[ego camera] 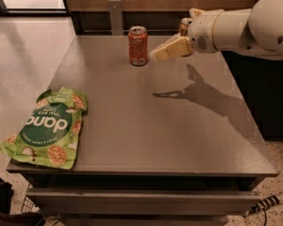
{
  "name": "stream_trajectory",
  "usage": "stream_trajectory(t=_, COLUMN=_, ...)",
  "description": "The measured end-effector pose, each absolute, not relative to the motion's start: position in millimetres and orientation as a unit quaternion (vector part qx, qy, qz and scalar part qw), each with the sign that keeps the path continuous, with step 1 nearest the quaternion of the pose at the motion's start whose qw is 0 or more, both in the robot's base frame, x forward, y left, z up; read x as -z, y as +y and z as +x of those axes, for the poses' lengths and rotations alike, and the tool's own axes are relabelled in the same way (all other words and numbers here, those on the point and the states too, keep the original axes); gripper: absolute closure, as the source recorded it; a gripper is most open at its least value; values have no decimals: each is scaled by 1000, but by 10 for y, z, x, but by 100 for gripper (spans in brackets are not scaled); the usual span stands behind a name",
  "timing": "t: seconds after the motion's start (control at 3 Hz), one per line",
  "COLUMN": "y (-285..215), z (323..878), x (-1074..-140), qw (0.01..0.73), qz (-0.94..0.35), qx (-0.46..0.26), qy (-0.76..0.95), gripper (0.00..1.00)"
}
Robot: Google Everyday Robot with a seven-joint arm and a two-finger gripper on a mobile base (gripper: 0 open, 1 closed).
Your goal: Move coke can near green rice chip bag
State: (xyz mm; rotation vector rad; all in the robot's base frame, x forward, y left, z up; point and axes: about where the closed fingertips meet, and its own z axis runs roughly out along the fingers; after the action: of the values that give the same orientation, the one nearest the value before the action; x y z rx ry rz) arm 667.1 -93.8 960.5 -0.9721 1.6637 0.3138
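Smooth grey tabletop (146,131): cream pincer (164,52) hovers beside cylindrical coke can (138,46) (upright).

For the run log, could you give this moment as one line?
hand right of coke can | can upright | bag front-left

Single high cam at table (155,131) front, downward tilt; gripper (160,54) upper-right.
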Motion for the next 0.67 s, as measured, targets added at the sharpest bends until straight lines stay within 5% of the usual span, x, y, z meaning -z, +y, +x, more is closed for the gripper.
stream_trajectory(t=0.67, y=-753, z=6875, x=-9648, qw=598, qz=-383, qx=-148, qy=688, gripper=0)
